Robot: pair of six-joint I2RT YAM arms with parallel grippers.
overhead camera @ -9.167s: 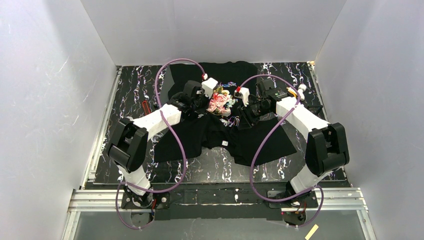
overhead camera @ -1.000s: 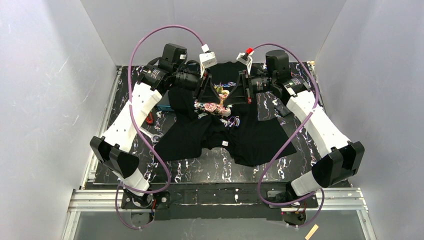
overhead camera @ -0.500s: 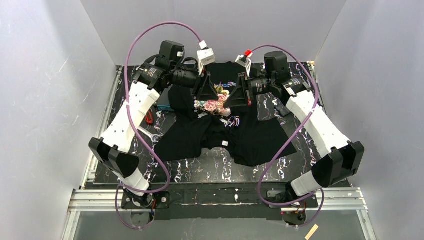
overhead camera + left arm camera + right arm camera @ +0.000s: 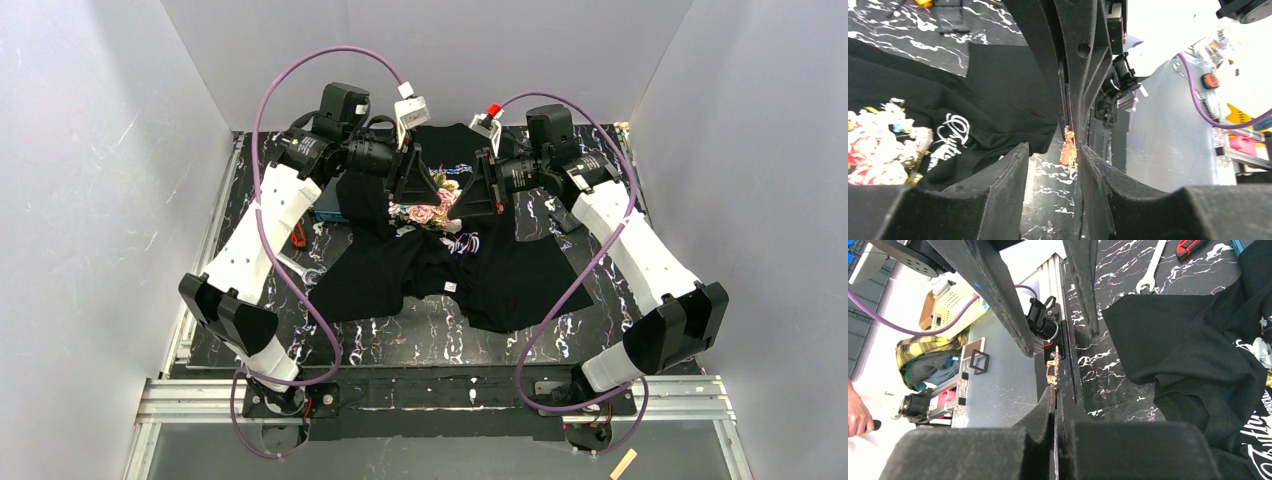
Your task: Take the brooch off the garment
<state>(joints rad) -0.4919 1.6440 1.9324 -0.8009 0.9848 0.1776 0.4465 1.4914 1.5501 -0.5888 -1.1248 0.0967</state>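
Note:
The garment [image 4: 500, 270] is a black T-shirt lying crumpled on the marbled table, its pink rose print [image 4: 425, 212] facing up. It also shows in the left wrist view [image 4: 973, 90] and the right wrist view [image 4: 1198, 340]. Both grippers are raised above it, tip to tip. My right gripper [image 4: 1055, 390] is shut on a small gold brooch [image 4: 1051, 371], held clear of the cloth. My left gripper [image 4: 1052, 150] is open, its fingers to either side of the brooch [image 4: 1068, 147] and the right gripper's tips. In the top view the left gripper [image 4: 437, 192] faces the right gripper [image 4: 462, 197].
A silver wrench [image 4: 295, 268] and a red-handled tool [image 4: 293, 222] lie on the table left of the shirt. A dark blue box [image 4: 328, 212] sits under the left arm. White walls close in the table on three sides.
Since 9 seconds ago both arms have lifted off the shirt and met above it. Over the last second the left arm shifted only slightly; the right holds still.

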